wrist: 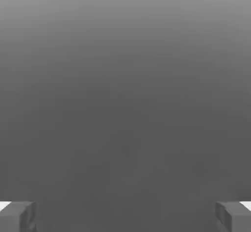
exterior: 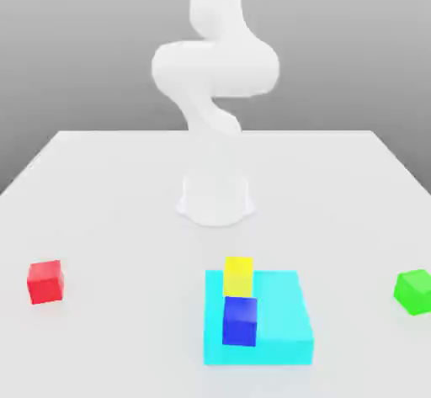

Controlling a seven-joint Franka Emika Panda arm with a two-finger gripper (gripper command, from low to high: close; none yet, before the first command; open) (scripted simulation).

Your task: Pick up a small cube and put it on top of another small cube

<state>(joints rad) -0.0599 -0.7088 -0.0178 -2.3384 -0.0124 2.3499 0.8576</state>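
The small red cube (exterior: pixel 46 281) rests on the white table at the exterior view's left, near the front. A green cube (exterior: pixel 414 291) of about the same size sits at the far right. My gripper (wrist: pixel 125 216) is open in the hand view, its two grey fingertips (wrist: pixel 17 216) standing wide apart with nothing between them and only plain grey beyond. The white arm (exterior: pixel 215 68) rises folded above its base (exterior: pixel 215 199) at the table's middle, well away from both cubes.
A flat cyan block (exterior: pixel 278 321) lies at the front centre, carrying a yellow cube (exterior: pixel 238 276) and a blue cube (exterior: pixel 240 321) along its left side. The table's far edge runs well behind it.
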